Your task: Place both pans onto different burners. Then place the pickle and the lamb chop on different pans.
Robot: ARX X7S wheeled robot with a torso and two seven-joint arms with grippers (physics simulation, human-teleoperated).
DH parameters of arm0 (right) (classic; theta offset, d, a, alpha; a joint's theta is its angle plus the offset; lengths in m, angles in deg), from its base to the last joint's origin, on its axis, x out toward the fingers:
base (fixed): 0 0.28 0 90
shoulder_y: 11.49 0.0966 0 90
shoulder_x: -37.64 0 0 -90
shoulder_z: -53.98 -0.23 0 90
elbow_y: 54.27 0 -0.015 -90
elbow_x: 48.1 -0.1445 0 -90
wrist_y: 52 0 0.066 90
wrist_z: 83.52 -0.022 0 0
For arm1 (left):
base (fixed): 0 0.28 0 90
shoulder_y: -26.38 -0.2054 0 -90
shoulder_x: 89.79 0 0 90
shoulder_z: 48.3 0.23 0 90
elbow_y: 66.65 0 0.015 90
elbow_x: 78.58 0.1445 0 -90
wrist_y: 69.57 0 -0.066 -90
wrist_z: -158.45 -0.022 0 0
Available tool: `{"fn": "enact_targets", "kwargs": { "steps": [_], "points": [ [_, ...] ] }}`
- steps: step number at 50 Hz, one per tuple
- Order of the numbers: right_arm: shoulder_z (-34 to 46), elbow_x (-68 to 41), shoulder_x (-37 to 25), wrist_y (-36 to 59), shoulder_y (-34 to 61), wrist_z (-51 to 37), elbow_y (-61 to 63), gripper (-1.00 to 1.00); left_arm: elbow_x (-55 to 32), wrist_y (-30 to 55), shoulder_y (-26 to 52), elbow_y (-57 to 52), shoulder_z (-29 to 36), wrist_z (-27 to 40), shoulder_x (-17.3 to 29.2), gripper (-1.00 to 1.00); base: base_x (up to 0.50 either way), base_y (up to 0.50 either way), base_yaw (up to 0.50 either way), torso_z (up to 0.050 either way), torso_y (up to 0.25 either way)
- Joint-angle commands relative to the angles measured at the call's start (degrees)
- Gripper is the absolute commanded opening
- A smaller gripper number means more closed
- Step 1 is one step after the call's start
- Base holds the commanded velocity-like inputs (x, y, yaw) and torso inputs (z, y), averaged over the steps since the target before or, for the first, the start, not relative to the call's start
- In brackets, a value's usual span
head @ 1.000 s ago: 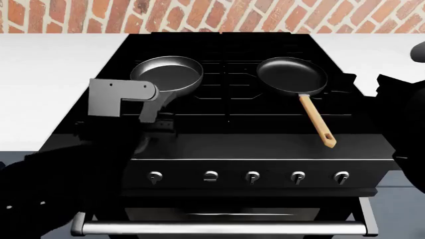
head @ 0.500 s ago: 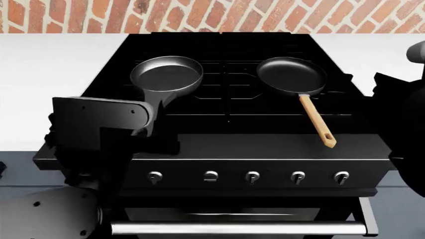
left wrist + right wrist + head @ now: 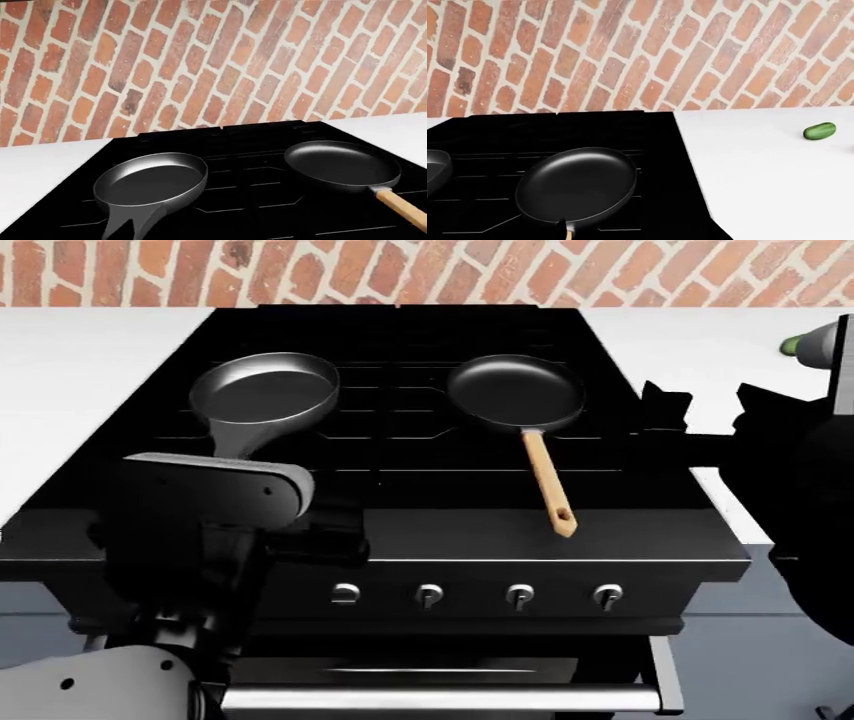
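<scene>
Sitting on the black stove top (image 3: 400,530) are both pans, each on its own burner: the dark grey metal pan (image 3: 263,390) is on the rear-left grate and the black pan with the wooden handle (image 3: 514,392) is on the rear-right grate, toward the stove's right side, the two pans with a wide gap between them. The wooden handle (image 3: 547,485) angles toward the stove's front edge, above the row of knobs (image 3: 474,594). Both pans look empty. The pickle (image 3: 819,131) is lying on the white counter (image 3: 760,165) off the stove's right side, well apart from the black pan, close to the brick wall (image 3: 627,50). Can't spot the lamb chop anywhere. The left arm (image 3: 200,530) hangs in front of the stove's left front corner, and the right arm (image 3: 801,480) is by the stove's right edge, but honestly I can't tell how open either gripper is or whether they've got anything.
</scene>
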Motion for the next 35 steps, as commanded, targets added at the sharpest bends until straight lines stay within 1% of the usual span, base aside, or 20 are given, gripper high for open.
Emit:
{"fn": "enact_targets", "kwargs": {
  "steps": [1, 14, 35],
  "points": [
    [1.42, 1.13, -0.35, -3.54, -1.4, 0.44, 0.05, 1.0, 0.09, -1.02, 0.19, 1.08, 0.76, 0.25, -0.51, 1.0, 0.0, -0.5, 0.0, 0.0, 0.0],
    [0.82, 0.35, -0.82, -3.89, -1.82, 0.34, 0.63, 1.0, -0.71, -0.14, 1.1, 1.89, 1.33, 0.73, -1.39, 1.0, 0.0, -0.5, 0.0, 0.0, 0.0],
    [0.25, -0.49, -1.38, -4.36, -2.3, 0.23, 1.03, 1.0, -0.86, 0.22, 1.5, 2.23, 1.45, 0.73, -1.25, 1.0, 0.0, -0.5, 0.0, 0.0, 0.0]
  ]
}}
